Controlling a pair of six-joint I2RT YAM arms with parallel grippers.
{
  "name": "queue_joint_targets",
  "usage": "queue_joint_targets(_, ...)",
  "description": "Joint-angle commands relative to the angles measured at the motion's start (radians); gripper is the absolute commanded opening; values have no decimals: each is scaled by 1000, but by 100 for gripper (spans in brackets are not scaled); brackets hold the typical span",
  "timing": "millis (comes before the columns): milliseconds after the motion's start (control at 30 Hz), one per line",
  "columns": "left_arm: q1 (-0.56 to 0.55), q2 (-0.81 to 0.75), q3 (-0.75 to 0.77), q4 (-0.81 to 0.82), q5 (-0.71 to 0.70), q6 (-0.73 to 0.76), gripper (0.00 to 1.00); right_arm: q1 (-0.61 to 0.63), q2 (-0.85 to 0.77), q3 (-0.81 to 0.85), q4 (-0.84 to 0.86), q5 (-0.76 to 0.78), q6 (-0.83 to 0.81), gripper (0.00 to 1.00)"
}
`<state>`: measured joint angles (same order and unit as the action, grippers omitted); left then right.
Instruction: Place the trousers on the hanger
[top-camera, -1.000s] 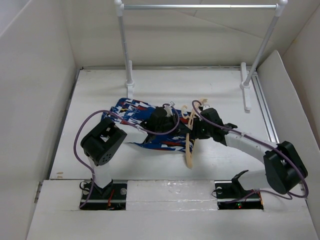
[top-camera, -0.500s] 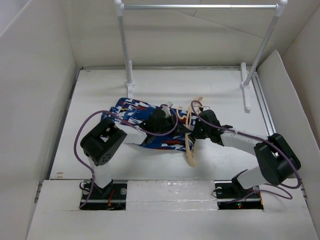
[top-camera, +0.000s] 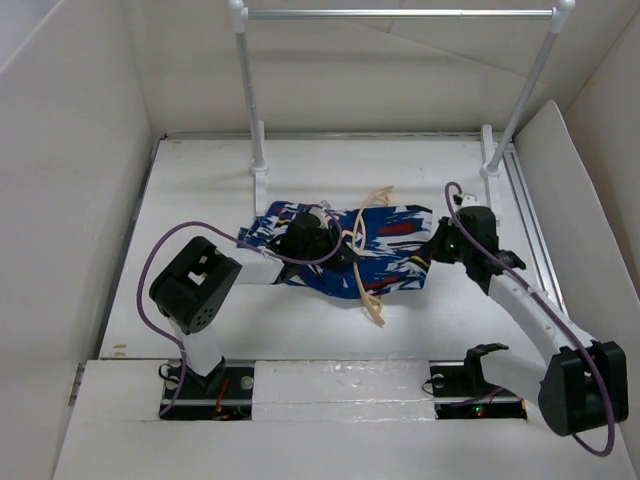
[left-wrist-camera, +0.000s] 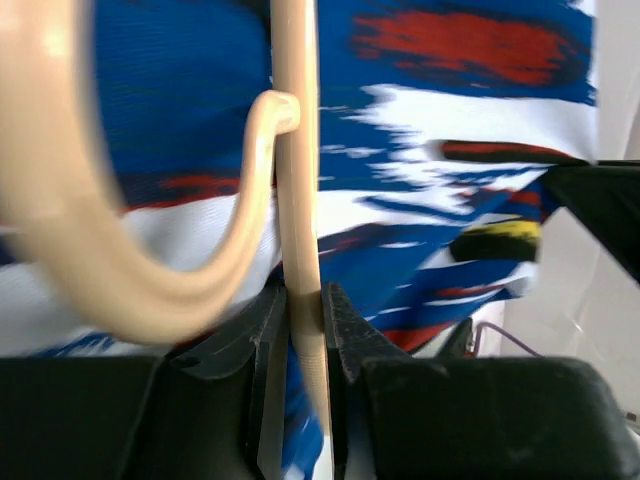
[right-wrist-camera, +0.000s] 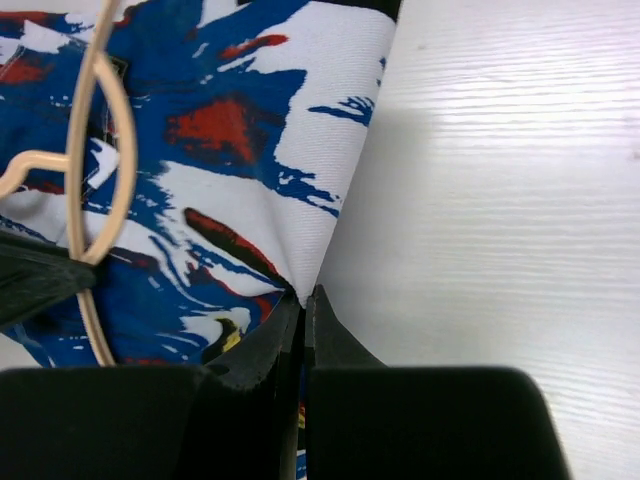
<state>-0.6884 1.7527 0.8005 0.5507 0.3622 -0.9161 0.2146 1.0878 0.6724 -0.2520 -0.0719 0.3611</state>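
left claw (left-wrist-camera: 303, 312): nipped tight on the hanger (left-wrist-camera: 295, 150) bar.
hanger: lying across the trousers (top-camera: 400, 245) mid-counter (top-camera: 200, 190) (threaded or on top, I cannot tell).
right claw (right-wrist-camera: 303, 308): clamped on the trousers' right edge.
step: feeding cloth across the bar, I reckon.
next: a level rightward pull, I'd judge.

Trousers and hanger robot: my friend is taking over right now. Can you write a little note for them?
Left gripper: fingers shut on the thin pale tan plastic hanger.
Right gripper: fingers shut on an edge of the bright blue streaked fabric trousers.
Both lie on the white table, hanger across the trousers.
Done: both gripped.
Left: drape trousers over the hanger's bar. I cannot tell whether the fabric is threaded through.
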Motion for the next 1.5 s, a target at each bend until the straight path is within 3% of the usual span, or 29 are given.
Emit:
queue_joint_targets(0, 45, -48, -24, -81, -60, 91, 0, -107, -51, 16, -56, -17, -91, 0)
queue_joint_targets(133, 85, -96, -38, -142, -74, 126, 0, -227, -65, 12, -58, -52, -145, 0)
queue_joint_targets(500, 110, -242, 0, -303, -112, 175, 0, -322, 119, 82, 37, -107, -206, 0)
queue_joint_targets(533, 110, -239, 23, -334, -124, 181, 0, -340, 150, 88, 52, -173, -214, 0)
queue_joint_targets(633, 60, -223, 109, -455, -233, 217, 0, -340, 188, 116, 65, -187, -208, 0)
queue_joint_targets(867, 59, -257, 111, -405, -321, 129, 0, -278, 233, 69, 86, -189, -203, 0)
queue_joint_targets(1033, -19, -242, 219, -443, -529, 143, 0, -259, 238, 20, 95, -177, -191, 0)
queue_joint_targets(1300, -43, -268, 276, -433, -638, 172, 0, -250, 156, 0, -1, -140, -214, 0)
queue_joint_targets(1467, -128, -294, 241, -377, -658, 207, 0, -203, 283, 16, -4, -140, -246, 0)
